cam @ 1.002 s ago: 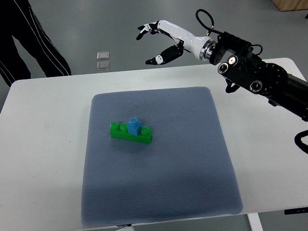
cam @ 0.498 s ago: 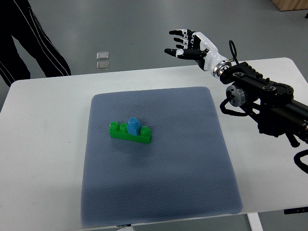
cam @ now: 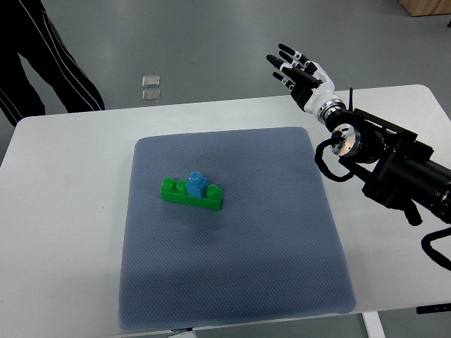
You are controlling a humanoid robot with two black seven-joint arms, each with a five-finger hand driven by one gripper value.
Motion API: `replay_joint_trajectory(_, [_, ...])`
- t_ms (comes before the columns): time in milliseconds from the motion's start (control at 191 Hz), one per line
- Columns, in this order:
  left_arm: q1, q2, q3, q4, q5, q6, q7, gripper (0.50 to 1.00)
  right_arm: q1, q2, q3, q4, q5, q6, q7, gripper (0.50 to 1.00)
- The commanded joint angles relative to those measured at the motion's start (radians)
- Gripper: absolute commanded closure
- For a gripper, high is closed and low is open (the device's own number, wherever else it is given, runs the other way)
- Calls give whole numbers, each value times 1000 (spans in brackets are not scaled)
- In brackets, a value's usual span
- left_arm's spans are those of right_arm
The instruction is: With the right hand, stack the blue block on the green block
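Blue plastic block [cam: 196, 184] sits seated on the long green studded brick [cam: 191, 193] on the grey textured mat [cam: 232, 282], well to the left of and nearer than the fingers. White-and-black right hand [cam: 301, 70] has drawn back rightward since earlier, fingers straight, spread, empty. No writing is legible.

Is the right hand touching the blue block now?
Apart. The top view shows the right hand open beyond the mat's far right corner, well clear of the blue block on the green block.
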Motion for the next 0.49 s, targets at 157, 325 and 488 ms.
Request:
replay_joint_trajectory(157, [0, 0, 0, 0, 0, 0, 0, 500, -39, 9, 29, -29, -24, 0, 15, 585])
replay_joint_trajectory(325, [0, 0, 0, 0, 0, 0, 0, 500, -54, 9, 34, -30, -36, 6, 27, 585])
replay_joint_trajectory(488, [0, 0, 0, 0, 0, 0, 0, 500, -62, 9, 34, -30, -36, 8, 33, 585])
